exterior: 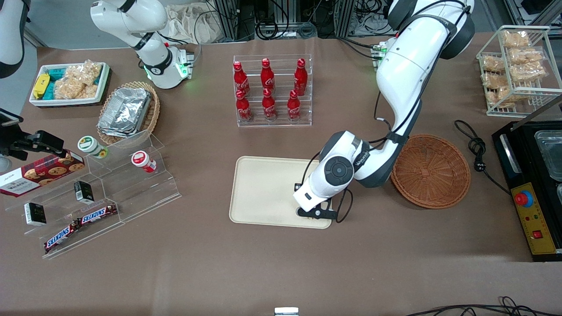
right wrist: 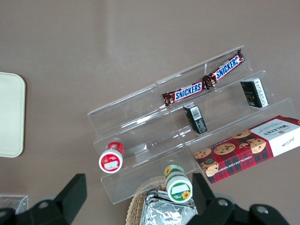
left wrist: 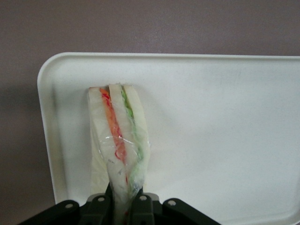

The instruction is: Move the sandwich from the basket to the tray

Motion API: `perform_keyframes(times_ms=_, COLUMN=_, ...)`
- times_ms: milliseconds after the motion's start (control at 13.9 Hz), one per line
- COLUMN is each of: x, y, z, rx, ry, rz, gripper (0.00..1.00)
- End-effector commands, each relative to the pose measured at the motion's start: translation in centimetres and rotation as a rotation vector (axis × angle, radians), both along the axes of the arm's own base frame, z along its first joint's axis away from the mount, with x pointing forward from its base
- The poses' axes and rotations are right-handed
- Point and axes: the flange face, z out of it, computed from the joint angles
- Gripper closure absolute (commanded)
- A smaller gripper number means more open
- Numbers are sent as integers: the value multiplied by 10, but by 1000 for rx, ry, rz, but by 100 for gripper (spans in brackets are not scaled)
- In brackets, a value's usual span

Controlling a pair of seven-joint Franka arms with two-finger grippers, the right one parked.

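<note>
In the front view the claw [exterior: 317, 212] is seen low over the tray [exterior: 263, 188], at the tray corner nearest the front camera on the basket [exterior: 431, 170] side; the sandwich is hidden there by the wrist housing. The left wrist view shows what the front view conceals: the sandwich [left wrist: 119, 140] is pinched at one narrow end between the closed fingers [left wrist: 98, 206] of the claw [left wrist: 121, 206], the wedge lying over the tray [left wrist: 220, 136] surface near a rounded corner. Pale bread is noted, with orange-red and green filling stripes under crinkled clear wrap. The basket is recorded beside the tray on the bench [exterior: 281, 272], holding nothing visible.
</note>
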Motion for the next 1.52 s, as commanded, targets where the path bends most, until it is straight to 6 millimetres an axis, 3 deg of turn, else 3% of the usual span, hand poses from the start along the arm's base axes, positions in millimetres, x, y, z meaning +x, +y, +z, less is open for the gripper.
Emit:
perform_keyframes(times_ms=0, x=10, y=4, z=6, rx=0, ry=-20, rz=0, gripper=0)
perform_keyframes(times_ms=144, x=7, y=8, z=10, rx=14, ry=-11, rz=7, gripper=0)
perform_keyframes(times_ms=289, x=6, y=25, z=35, rx=31, ry=-9, rz=18, gripper=0)
perform_keyframes(times_ms=505, x=-3, y=77, z=90, rx=85, ry=9, rz=45, gripper=0)
perform_keyframes(times_ms=794, x=-58, y=161, z=143, rx=143, ry=-48, rz=116, gripper=0)
perform_keyframes(times_ms=938, x=-72, y=194, z=179, rx=179, ry=-43, rz=153, gripper=0)
perform_keyframes(times_ms=1371, x=-42, y=320, z=265, rx=178, ry=-9, rz=99, gripper=0)
perform_keyframes(times_ms=1443, x=-35, y=337, z=272, rx=173, ry=0, rz=90, gripper=0)
